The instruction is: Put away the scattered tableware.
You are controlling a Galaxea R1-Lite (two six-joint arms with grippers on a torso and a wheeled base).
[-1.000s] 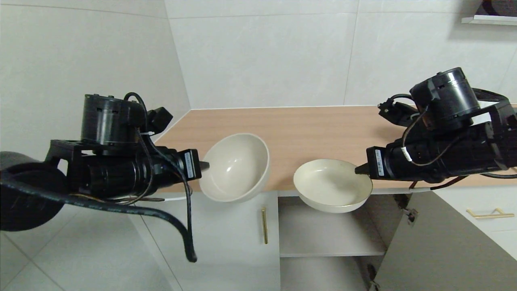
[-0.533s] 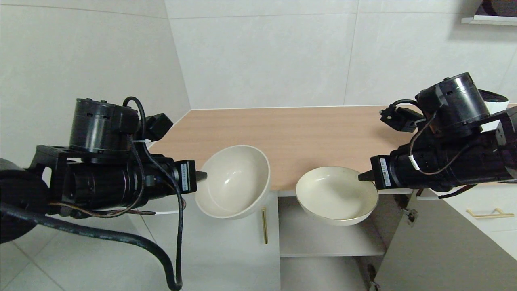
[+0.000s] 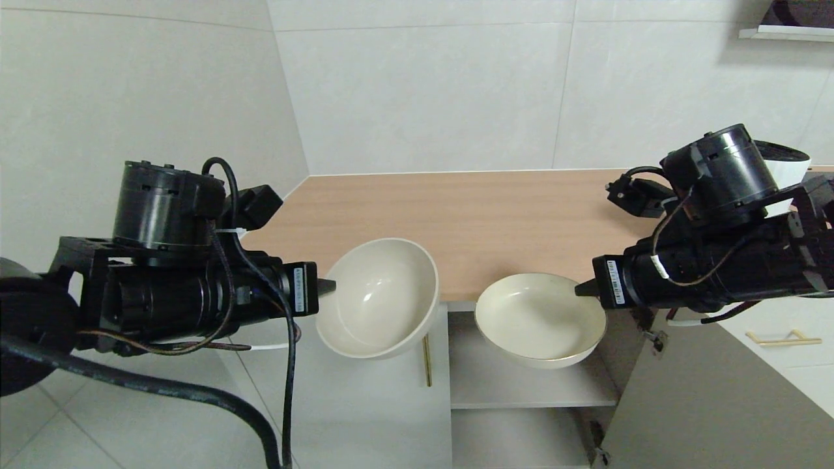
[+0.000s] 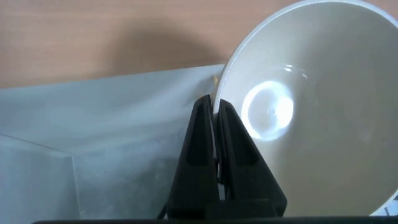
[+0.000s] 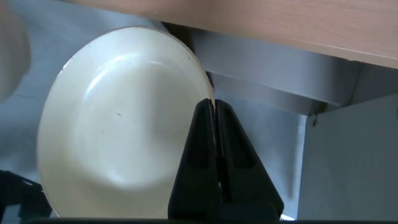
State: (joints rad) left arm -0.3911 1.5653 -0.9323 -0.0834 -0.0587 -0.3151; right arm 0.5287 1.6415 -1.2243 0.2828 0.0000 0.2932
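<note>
My left gripper [image 3: 328, 284] [image 4: 215, 115] is shut on the rim of a deep cream bowl [image 3: 378, 298] [image 4: 311, 99], held tilted in the air just off the front edge of the wooden counter [image 3: 469, 215]. My right gripper [image 3: 582, 288] [image 5: 214, 118] is shut on the rim of a shallower cream bowl [image 3: 537, 319] [image 5: 118, 118], held in front of the open cabinet [image 3: 528, 371] below the counter. The two bowls hang side by side, apart from each other.
The cabinet has a white shelf [image 3: 521, 391] inside and its right door [image 3: 704, 404] swung open. A closed door with a brass handle [image 3: 427, 361] stands to the left. A large white container [image 3: 785, 172] sits on the counter behind my right arm. Tiled walls stand behind and to the left.
Both arms have lowered and drawn back from the counter with their bowls, which now hang in front of the cabinet face. The head camera has shifted slightly.
</note>
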